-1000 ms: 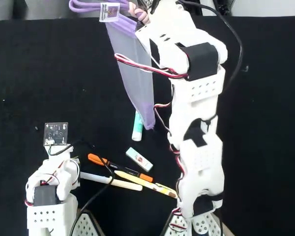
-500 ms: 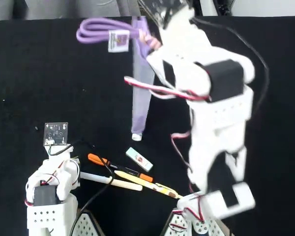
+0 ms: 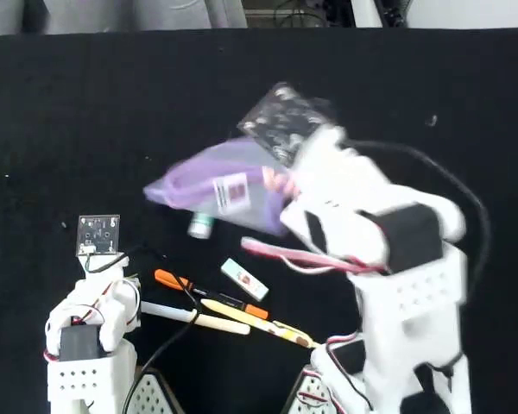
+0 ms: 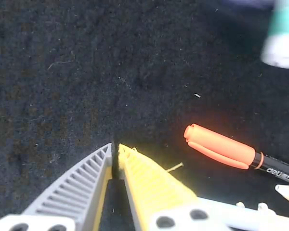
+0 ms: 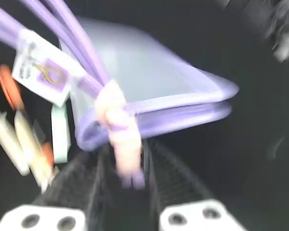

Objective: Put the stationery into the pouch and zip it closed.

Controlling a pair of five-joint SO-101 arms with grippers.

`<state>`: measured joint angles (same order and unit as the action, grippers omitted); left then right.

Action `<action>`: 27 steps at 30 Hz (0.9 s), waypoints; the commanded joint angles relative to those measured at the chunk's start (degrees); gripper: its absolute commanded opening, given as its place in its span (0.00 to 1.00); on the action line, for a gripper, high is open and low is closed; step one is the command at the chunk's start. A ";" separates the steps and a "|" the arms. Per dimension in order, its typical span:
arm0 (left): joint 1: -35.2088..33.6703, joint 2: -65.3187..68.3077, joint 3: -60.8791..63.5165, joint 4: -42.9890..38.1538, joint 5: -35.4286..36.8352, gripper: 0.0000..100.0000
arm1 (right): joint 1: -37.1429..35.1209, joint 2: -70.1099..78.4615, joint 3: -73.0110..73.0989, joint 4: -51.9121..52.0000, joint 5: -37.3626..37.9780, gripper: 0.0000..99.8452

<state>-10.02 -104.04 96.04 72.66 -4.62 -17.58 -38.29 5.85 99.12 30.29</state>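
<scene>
Two arms at black counter [image 3: 60,129]. Grasping purple pouch [image 3: 216,181] with right tool [image 5: 123,161], clamped tight on pink pull tab [image 5: 119,127] at one pouch corner. Held out sideways over mid-counter, ahead of right arm, blurred. Cannot tell whether touching counter, cannot tell whether zip open or closed. Hanging off same corner: purple strap [image 5: 67,38] and paper tag [image 5: 42,67].

Just beside lower edge of pouch, on counter: white-and-green tube [image 3: 200,226], upper end near or under pouch, cannot tell which.

Nearer arm bases, loose on counter, outside pouch: small eraser [image 3: 243,279], orange marker [image 3: 171,279] with black barrel, cream pen [image 3: 194,317], yellow pencil [image 3: 255,321]. Marker, pen and pencil close together, roughly parallel, slanting across counter between the two bases. Eraser just beyond marker, apart from it.

Parked low at near-left corner of counter: left arm. Left tool [image 4: 114,156] clenched on nothing, grey and yellow fingertips [image 4: 137,171] meeting, tips pointing down at bare counter. Near left tool in left wrist view: orange cap end of marker, apart from fingers, not touched. Farther off in same view: end of white-and-green tube, well apart from left tool.
</scene>
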 commanded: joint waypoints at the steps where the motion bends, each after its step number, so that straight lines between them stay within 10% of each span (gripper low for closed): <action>1: -0.04 -0.26 1.36 0.26 -0.35 0.03 | -0.35 -8.31 9.71 -2.73 0.70 0.01; 14: 0.13 -0.26 1.36 0.26 -0.35 0.03 | -0.88 -21.41 42.59 -29.63 0.09 0.01; 27: 0.22 -0.26 1.36 0.26 -0.35 0.03 | -17.93 -21.67 56.22 -52.40 -10.81 0.01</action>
<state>-10.02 -104.04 96.04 72.66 -4.62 -33.67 -58.77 61.85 50.51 20.53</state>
